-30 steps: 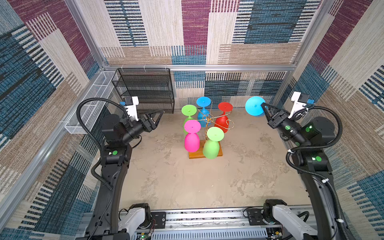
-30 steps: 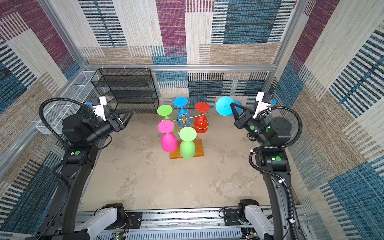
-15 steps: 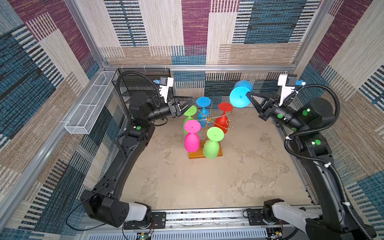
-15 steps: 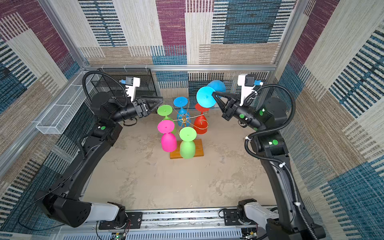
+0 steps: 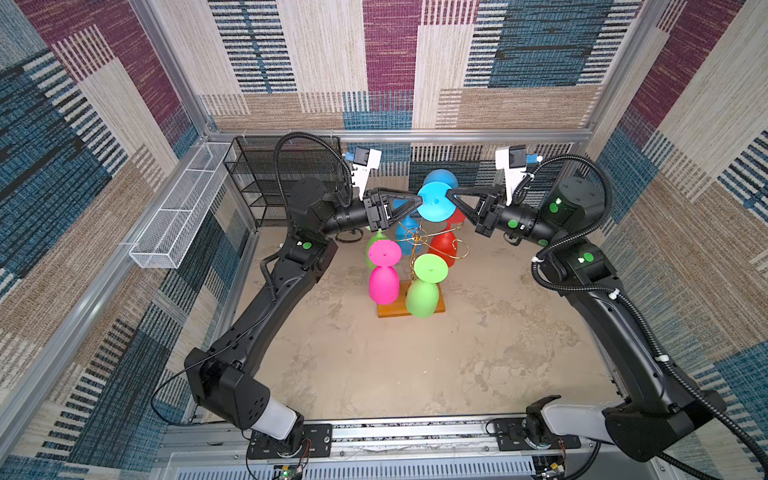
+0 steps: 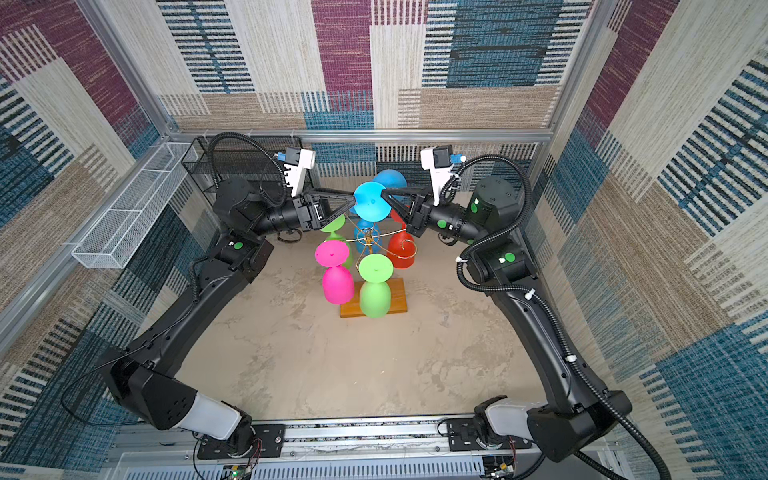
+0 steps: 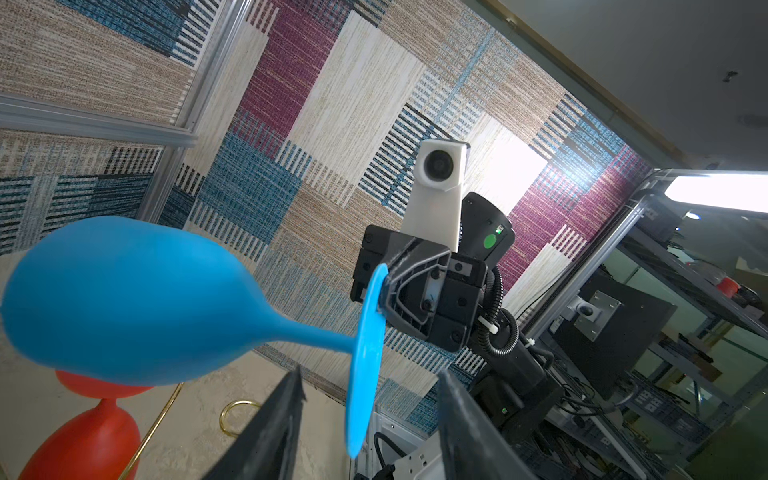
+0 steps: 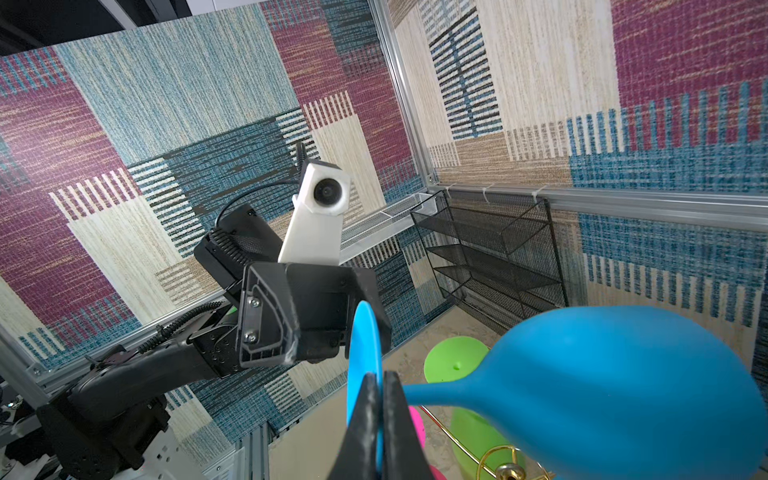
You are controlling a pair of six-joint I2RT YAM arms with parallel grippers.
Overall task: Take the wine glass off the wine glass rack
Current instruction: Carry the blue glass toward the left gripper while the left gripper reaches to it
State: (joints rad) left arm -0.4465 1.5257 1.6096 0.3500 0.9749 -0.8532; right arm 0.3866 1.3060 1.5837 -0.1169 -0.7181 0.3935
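The blue wine glass (image 5: 434, 201) (image 6: 371, 201) hangs in the air above the wine glass rack (image 5: 415, 239) (image 6: 368, 239), lying on its side with the bowl (image 7: 124, 299) (image 8: 602, 395) pointing to the back wall. My right gripper (image 5: 449, 194) (image 6: 384, 193) (image 8: 380, 376) is shut on the rim of its round foot. My left gripper (image 5: 419, 200) (image 6: 353, 199) (image 7: 370, 372) is open. The opposite edge of the foot sits between its fingers with a gap on each side.
On the rack's wooden base (image 5: 388, 309) hang a pink glass (image 5: 384, 282), a green glass (image 5: 422, 295), a red glass (image 5: 442, 245) and others behind them. A black mesh shelf unit (image 5: 257, 178) and a white wire basket (image 5: 174, 212) stand at the back left.
Both arms have risen and come together over the rack. The right gripper carried the blue glass leftward. The left gripper reached its foot and narrowed its jaws around it.
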